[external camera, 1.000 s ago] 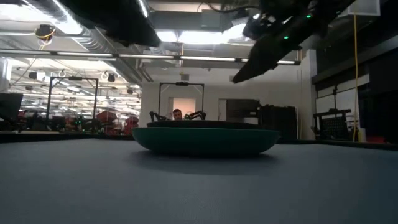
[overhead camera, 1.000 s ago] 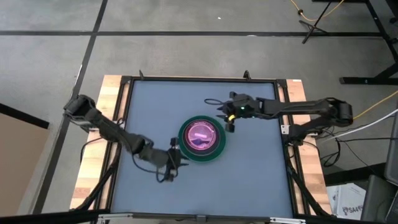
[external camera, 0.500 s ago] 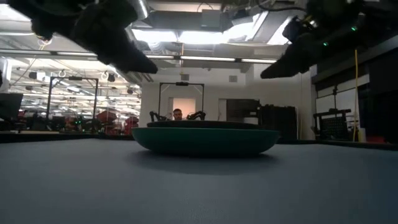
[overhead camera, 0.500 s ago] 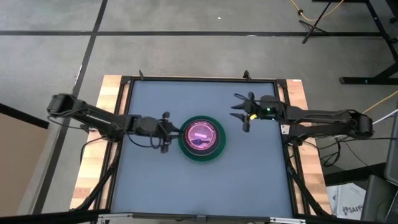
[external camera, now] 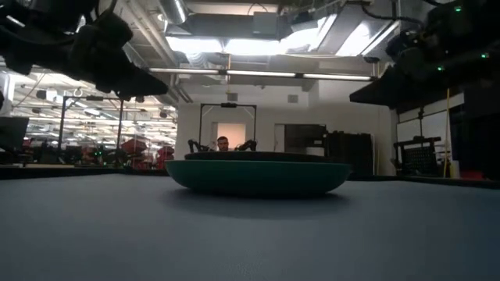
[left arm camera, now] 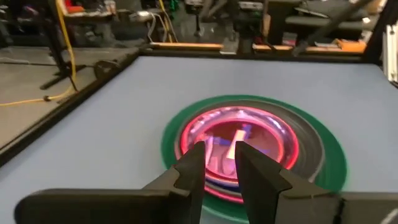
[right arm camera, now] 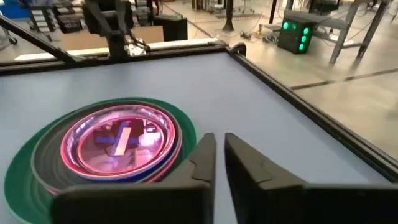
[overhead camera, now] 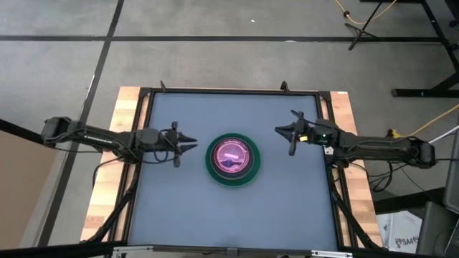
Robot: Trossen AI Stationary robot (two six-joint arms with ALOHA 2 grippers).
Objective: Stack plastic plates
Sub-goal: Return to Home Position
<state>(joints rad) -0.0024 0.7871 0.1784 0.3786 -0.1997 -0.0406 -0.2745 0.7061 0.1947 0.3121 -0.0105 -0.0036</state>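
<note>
The plastic plates stand in one stack (overhead camera: 232, 159) at the table's middle. The large dark green plate (overhead camera: 212, 172) rests on the table at the bottom. The dark grey plate (left arm camera: 308, 152) lies in it, then the pink one (right arm camera: 68, 163), with the small translucent blue and striped pink plates (left arm camera: 233, 134) on top. My left gripper (overhead camera: 192, 145) is slightly open and empty, to the left of the stack and pointing at it. My right gripper (overhead camera: 278, 130) is shut and empty, to the stack's right and a little farther back. Both hang above the table (external camera: 117, 70) (external camera: 391, 90).
The blue-grey table top (overhead camera: 179, 208) has a dark raised frame (overhead camera: 330, 172) around it. A person (external camera: 223, 144) sits far off in the room behind the table.
My left gripper has swung from the stack's near left side toward the far and left edges, away from the plates. My right gripper has drawn back toward the table's right edge. The stack has stayed where it was.
</note>
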